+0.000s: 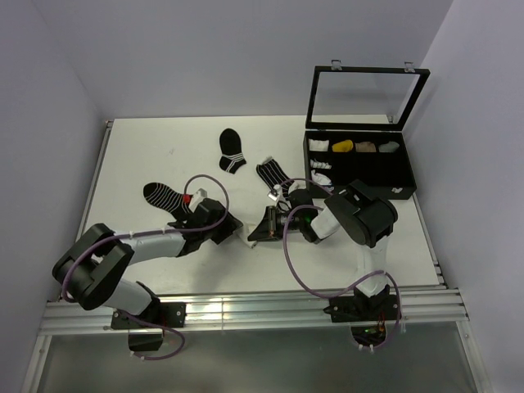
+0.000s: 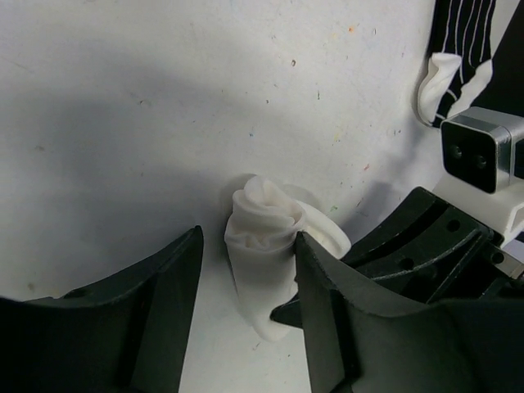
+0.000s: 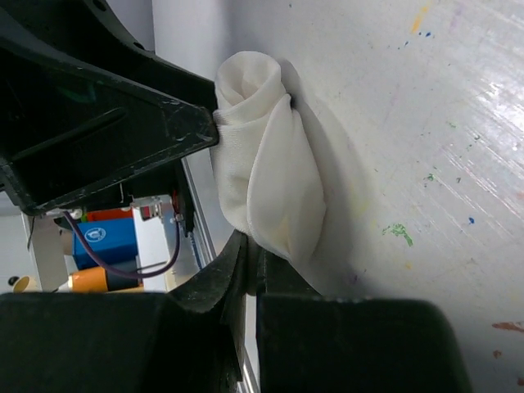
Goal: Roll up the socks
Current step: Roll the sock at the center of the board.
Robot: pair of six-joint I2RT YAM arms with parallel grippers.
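White sock (image 2: 260, 225), rolled, is pinched at one end by the closed right pincer (image 3: 247, 250) and straddled by the half-spread left pincer (image 2: 247, 241), toward the near edge of the worktop (image 1: 164, 147).

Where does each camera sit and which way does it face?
Top external: above and behind, looking down on the table; left arm and right arm show.
Left wrist: looks down past left gripper at the white sock.
Right wrist: low along the table; right gripper pinches the sock.
Wrist views share the sock and each other's gripper.
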